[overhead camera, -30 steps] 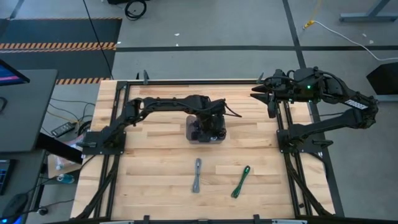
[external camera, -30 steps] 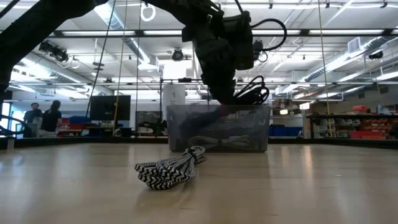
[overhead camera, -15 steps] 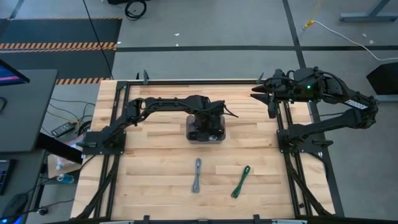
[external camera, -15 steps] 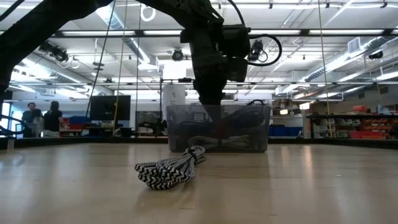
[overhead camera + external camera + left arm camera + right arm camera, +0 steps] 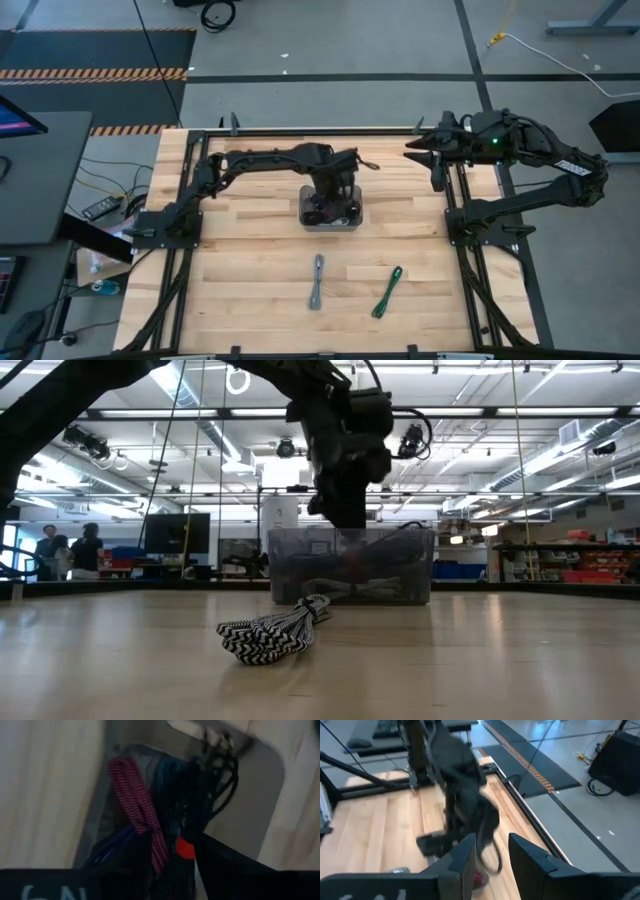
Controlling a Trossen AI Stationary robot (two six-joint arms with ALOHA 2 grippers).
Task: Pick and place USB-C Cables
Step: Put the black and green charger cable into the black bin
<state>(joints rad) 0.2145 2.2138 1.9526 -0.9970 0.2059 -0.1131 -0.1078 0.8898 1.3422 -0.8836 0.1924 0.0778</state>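
Note:
A translucent grey bin (image 5: 331, 212) stands mid-table and holds several bundled USB-C cables. The left wrist view shows a maroon one (image 5: 137, 815), a teal one (image 5: 167, 770) and a black one with a red tie (image 5: 184, 848). My left gripper (image 5: 345, 522) hangs open just above the bin's rim, over the black cable. Nearer the front edge, a grey-and-white cable (image 5: 317, 281) and a green cable (image 5: 387, 291) lie flat on the table. My right gripper (image 5: 491, 851) waits open and empty, high at the table's far right (image 5: 420, 150).
Black frame rails (image 5: 455, 215) run along the table's sides and far edge. The grey-and-white cable (image 5: 275, 632) lies in front of the bin (image 5: 350, 565) in the low view. Bare wood lies left and right of the bin. People stand far off in the room (image 5: 65, 550).
My left gripper has opened and let go of the black cable, which has dropped from above the rim into the bin. The gripper has then rolled about its own axis and drawn a little toward the table's far edge.

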